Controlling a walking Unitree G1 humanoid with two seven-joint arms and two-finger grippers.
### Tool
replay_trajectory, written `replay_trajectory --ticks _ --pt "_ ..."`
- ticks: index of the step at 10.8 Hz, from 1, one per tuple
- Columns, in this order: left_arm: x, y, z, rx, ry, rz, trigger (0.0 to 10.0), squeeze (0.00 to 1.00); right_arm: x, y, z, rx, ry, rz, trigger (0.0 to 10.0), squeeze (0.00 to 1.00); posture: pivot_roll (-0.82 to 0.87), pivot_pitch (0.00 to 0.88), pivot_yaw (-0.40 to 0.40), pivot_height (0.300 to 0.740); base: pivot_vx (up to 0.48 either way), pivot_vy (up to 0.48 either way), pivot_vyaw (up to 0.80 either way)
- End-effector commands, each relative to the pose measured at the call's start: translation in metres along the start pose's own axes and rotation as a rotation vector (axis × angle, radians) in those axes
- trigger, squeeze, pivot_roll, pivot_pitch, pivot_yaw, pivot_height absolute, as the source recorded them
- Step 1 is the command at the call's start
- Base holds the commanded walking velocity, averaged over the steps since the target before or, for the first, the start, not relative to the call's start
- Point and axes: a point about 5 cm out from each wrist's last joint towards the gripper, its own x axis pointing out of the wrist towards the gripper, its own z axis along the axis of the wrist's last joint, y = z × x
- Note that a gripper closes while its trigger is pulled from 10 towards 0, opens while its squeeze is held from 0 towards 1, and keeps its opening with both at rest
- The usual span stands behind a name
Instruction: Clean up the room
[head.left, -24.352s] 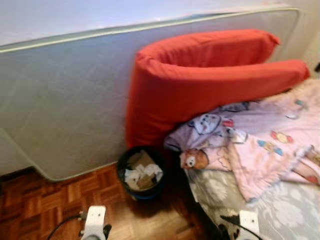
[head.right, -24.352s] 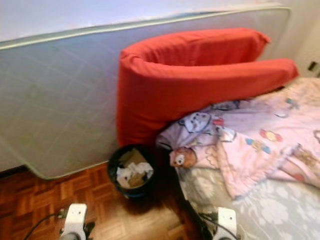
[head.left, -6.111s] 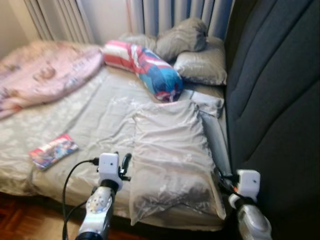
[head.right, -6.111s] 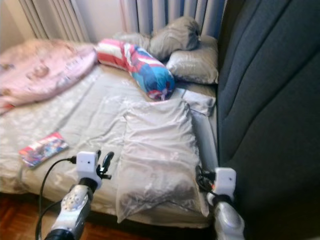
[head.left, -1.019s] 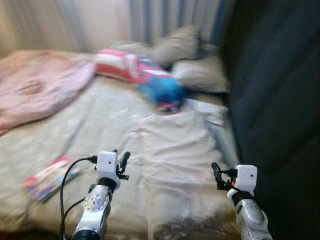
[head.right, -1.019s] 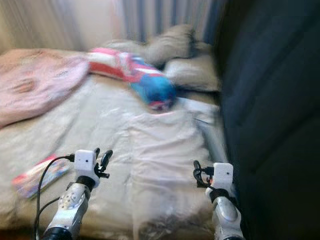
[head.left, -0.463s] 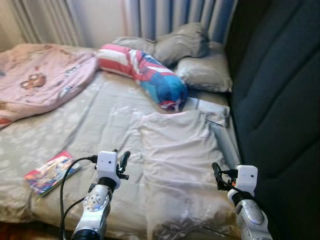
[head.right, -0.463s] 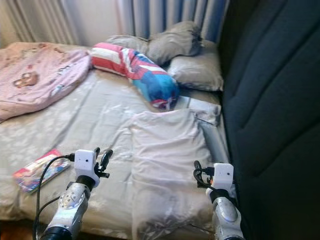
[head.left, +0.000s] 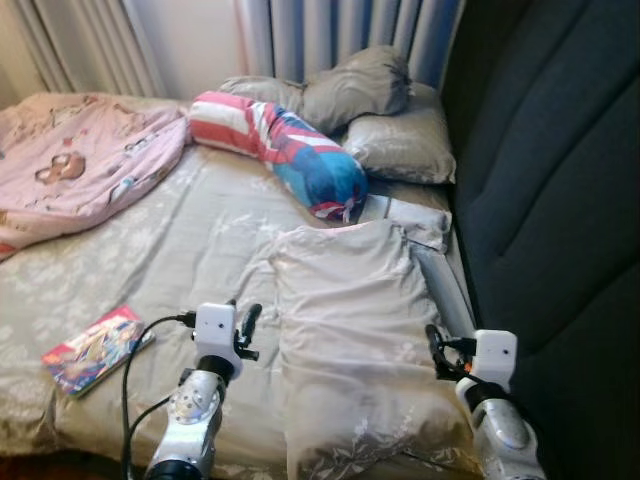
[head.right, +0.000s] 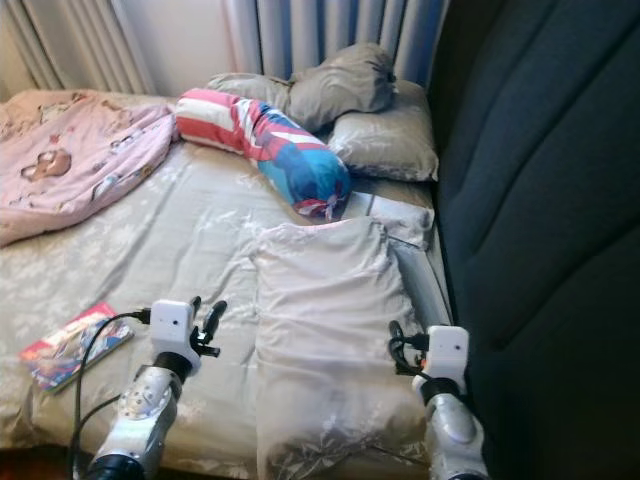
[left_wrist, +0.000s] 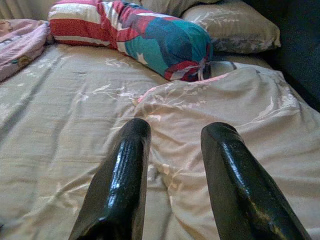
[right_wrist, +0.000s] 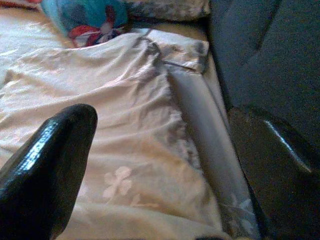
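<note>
Bedding covered the bed (head.left: 190, 250); a flat grey pillow (head.left: 350, 330) lay near its head. The left gripper (left_wrist: 172, 165) hovered just beside the pillow's left edge, fingers apart. The right gripper (right_wrist: 165, 165) flanked its right edge, fingers spread wide. A book (head.left: 92, 350) lay left of the pillow.

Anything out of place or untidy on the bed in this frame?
Yes. A colourful book lies loose near the bed's front edge. A flat beige pillow lies by the headboard, away from the grey pillows, and the pink blanket is bunched on the far side.
</note>
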Motion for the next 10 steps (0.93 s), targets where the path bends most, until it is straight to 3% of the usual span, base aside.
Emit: replay_trajectory --ticks 1,10 --pt "-0.0013 -0.0001 -0.0027 -0.003 0.012 0.005 10.0 0.00 -0.0012 -0.0014 -0.0018 0.012 0.007 -0.009 10.0 0.00 0.06 0.053 -0.025 0.740 0.000 -0.277 0.00" --pt "0.0039 0.0025 -0.0016 -0.014 0.029 0.016 10.0 0.00 -0.0014 0.0041 -0.0038 -0.009 0.019 0.031 10.0 0.00 0.05 0.062 -0.029 0.740 0.000 0.000 0.00"
